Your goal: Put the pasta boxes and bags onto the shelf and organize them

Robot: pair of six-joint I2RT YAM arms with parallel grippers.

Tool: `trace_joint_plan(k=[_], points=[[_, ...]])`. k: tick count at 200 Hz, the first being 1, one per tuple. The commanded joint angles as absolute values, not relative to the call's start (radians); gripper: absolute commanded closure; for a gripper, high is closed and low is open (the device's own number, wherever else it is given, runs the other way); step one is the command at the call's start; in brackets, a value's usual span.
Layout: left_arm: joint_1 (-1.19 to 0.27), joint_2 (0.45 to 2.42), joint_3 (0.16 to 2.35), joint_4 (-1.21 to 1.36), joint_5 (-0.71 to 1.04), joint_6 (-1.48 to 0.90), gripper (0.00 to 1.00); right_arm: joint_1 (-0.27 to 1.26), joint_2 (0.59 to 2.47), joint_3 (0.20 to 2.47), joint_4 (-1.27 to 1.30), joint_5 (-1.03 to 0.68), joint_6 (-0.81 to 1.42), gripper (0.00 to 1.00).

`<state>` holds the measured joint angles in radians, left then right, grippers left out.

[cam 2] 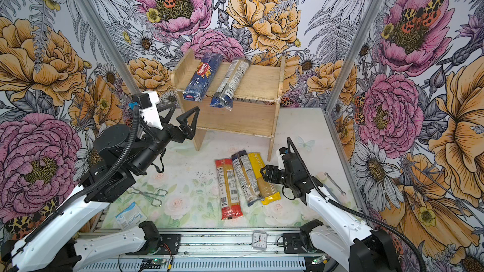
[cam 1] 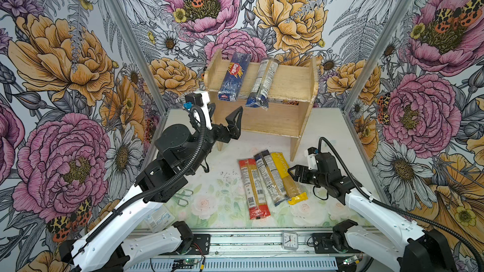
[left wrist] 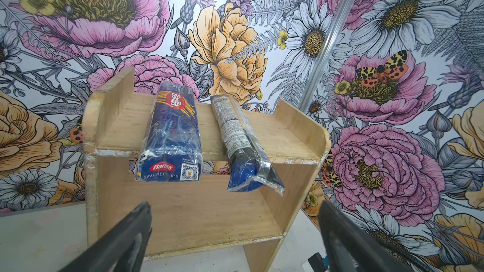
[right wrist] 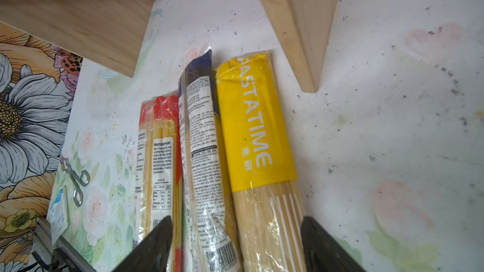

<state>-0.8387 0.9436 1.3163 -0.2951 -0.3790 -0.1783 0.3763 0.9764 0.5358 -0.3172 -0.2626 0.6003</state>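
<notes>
Nearest, a small clock [cam 1: 290, 240] sits on the front rail; past it, toward the left, a white packet [cam 2: 131, 215] and metal tongs [cam 2: 150, 194] lie on the table [cam 1: 327, 132]; mid-table three spaghetti packs lie side by side and touching, the red-ended pack [cam 1: 252, 189] leftmost, the blue-ended pack [cam 1: 269, 176] in the middle, the yellow pack [cam 1: 286, 174] rightmost; the right gripper [right wrist: 237, 221] hangs low by the middle of the yellow pack, its jaws spread across that pack and the blue-ended one, pinching nothing; farther back the left gripper [cam 1: 225, 113] is raised in front of the shelf [cam 1: 290, 79], jaws spread wide and empty; on the shelf's top board the Barilla pack [cam 1: 233, 77] and a second clear pack [cam 1: 262, 82] lie apart, front ends overhanging the edge.
</notes>
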Motion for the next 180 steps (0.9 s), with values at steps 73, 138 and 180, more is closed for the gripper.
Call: trace_joint_plan(k=[73,138,180], points=[[-0.822,0.856,0.994,-0.224,-0.312,-0.114,0.01,0.452,0.953,0.549,-0.295,-0.214,0.587,0.22],[-0.818,0.740,0.803,-0.204,-0.264,-0.177,0.01,0.530,1.027,0.531,-0.267,-0.173,0.571,0.22],[-0.816,0.745,0.746,-0.226,-0.256,-0.224,0.01,0.630,1.122,0.536,-0.245,-0.086,0.544,0.22]])
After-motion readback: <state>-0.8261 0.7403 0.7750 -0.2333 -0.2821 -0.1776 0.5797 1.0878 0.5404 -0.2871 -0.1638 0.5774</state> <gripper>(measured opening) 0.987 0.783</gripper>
